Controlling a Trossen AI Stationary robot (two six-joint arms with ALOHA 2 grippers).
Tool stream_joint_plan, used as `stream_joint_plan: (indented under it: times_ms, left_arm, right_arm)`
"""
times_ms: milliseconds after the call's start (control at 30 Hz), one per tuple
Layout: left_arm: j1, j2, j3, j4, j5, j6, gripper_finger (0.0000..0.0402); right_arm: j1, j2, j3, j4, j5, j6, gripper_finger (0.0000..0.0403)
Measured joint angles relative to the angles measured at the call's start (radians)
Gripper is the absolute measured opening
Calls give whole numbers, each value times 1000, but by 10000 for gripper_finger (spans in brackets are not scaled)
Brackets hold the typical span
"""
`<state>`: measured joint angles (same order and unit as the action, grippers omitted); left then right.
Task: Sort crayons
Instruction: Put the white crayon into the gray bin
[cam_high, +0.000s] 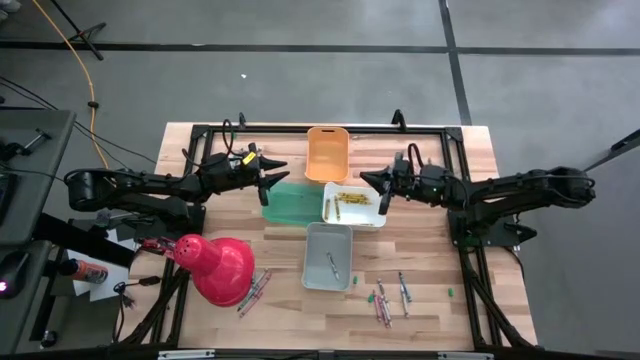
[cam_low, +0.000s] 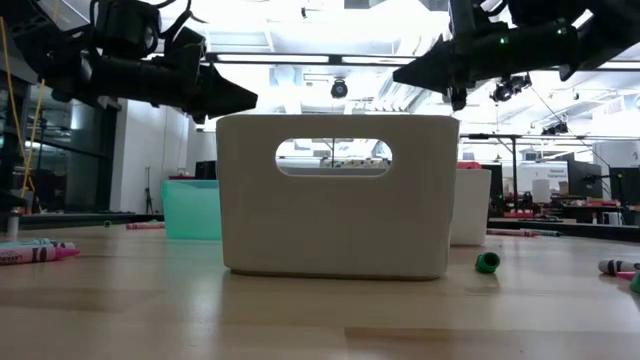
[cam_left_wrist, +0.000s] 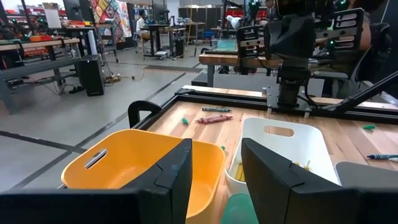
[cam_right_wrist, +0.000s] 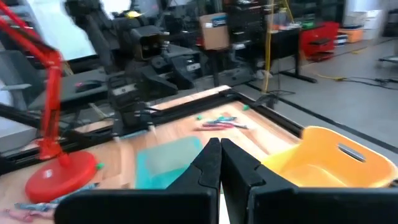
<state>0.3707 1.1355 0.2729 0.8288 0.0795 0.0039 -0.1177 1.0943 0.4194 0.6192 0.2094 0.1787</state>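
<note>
Both tools (cam_high: 275, 183) (cam_high: 372, 181) poised above the bins (cam_high: 305, 205)

No legible text, label, brand, number or sign is found in any view. The crayons (cam_high: 382, 300) on the counter (cam_high: 440, 320) carry paper wrappers, but their print is too small to read. Room signage in the background is unreadable.
</note>
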Motion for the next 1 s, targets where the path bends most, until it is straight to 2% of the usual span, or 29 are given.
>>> stream_joint_plan:
  times_ms: [133,233,400,533,633,867,1000]
  left_arm:
    - [0,0,0,0,0,0,126]
    - [0,0,0,5,0,0,126]
    - [0,0,18,11,0,0,126]
    - [0,0,27,8,0,0,126]
    - [0,0,27,6,0,6,126]
    - [0,0,27,-8,0,15,126]
    - [0,0,27,-38,0,15,126]
  right_arm:
    - [-20,0,2,-60,165,38,0]
    - [-102,0,63,-259,198,96,0]
    - [-308,112,312,-745,104,112,0]
    - [-458,301,539,-980,14,-14,7]
    - [-541,465,699,-1120,-40,-104,32]
    - [-617,797,1057,-1344,-184,-360,125]
    - [-617,948,1251,-1512,-199,-512,157]
